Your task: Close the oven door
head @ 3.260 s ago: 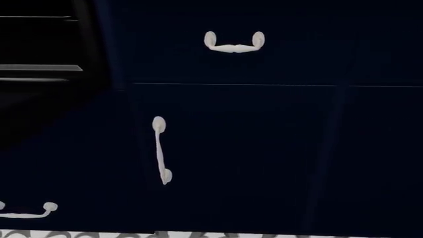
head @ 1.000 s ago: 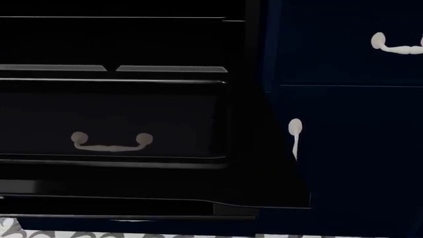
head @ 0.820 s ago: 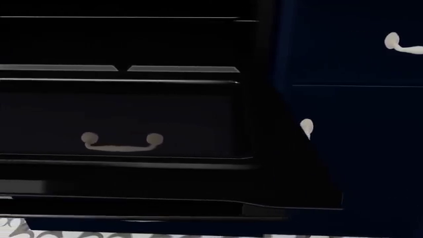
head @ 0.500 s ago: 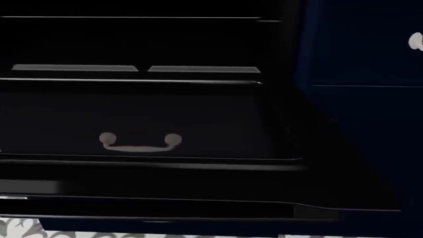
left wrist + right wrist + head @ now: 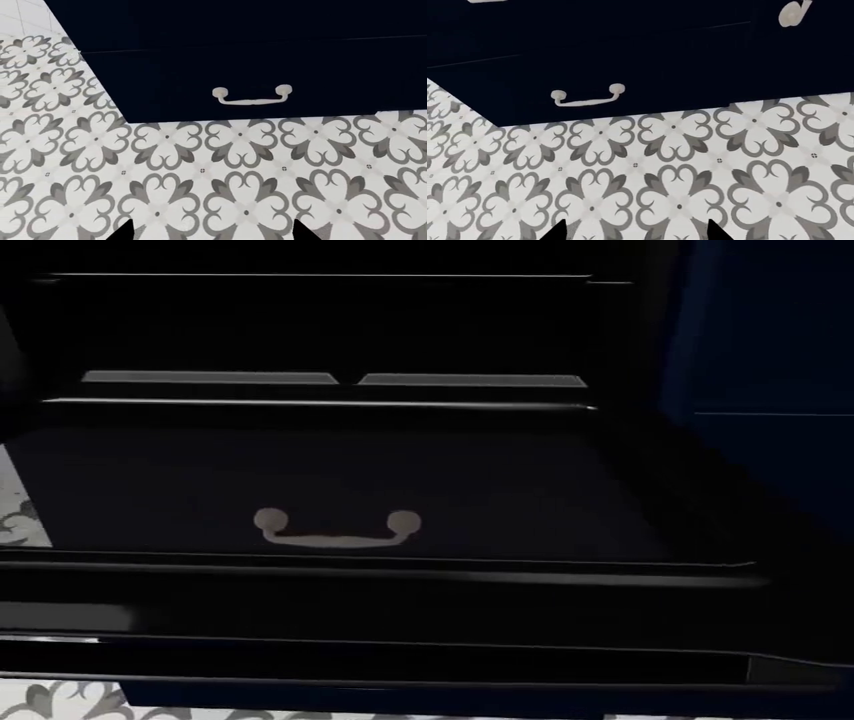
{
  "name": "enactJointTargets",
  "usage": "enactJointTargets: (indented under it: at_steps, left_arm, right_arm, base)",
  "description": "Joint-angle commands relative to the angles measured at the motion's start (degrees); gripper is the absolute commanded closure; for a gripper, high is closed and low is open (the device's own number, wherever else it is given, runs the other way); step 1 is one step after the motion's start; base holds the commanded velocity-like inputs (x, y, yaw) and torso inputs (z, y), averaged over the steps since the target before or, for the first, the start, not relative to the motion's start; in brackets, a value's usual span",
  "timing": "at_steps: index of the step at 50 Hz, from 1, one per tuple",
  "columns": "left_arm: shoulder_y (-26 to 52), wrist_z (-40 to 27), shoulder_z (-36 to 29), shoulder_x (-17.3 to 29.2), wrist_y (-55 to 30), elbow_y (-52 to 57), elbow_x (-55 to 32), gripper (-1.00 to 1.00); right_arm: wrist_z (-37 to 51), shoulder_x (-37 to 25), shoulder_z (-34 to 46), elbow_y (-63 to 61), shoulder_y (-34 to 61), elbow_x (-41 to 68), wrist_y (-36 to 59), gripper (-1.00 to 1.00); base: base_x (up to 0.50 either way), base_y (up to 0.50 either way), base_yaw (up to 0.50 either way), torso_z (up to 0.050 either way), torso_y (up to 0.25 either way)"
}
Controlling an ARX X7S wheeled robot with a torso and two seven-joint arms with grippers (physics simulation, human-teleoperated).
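One wide oven door (image 5: 400, 490) is lying open across the head view's lower half; we are judging it heavy, rigid, glossy, best lifted under its front edge. Both grippers' fingers are showing only dark tips, so we cannot tell their spread.

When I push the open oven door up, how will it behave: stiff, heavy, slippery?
The oven door is a wide flat panel lying open, so it probably stays rigid and swings on its hinge. Its width suggests real weight. The glossy surface, which mirrors a drawer handle, may let a pincer slide.

Oven door (image 5: 400, 490): glossy black panel, wide open, lying flat, horiz.
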State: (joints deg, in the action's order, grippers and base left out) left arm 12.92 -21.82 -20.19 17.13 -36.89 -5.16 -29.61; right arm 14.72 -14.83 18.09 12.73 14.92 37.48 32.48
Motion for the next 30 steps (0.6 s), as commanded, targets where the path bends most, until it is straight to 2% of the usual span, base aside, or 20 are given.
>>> enactJointTargets:
  at_steps: [1, 12, 30]
  left_arm:
    - [-0.1, 0.0, -0.1, 0.0, 0.4, -0.1, -0.1, -1.0]
    - [-0.1, -0.2, 0.0, 0.1, 0.4, 0.2, -0.4, -1.0]
    - [0.1, -0.4, -0.4, 0.3, 0.2, 0.0, -0.5, -1.0]
  right_arm:
    - [0.1, -0.1, 0.1, -0.2, -0.1, 0.2, -0.2, -1.0]
    - [0.1, -0.2, 0.0, -0.3, -0.2, 0.5, -0.5, -1.0]
    - [0.0, -0.2, 0.3, 0.0, 0.0, 0.6, -0.8, -1.0]
  base:
    - [0.0, 0.19, 0.0, 0.0, 0.0]
    - [0.04, 0.08, 0.0, 0.0, 0.0]
    - [0.2, 0.02, 0.0, 0.0, 0.0]
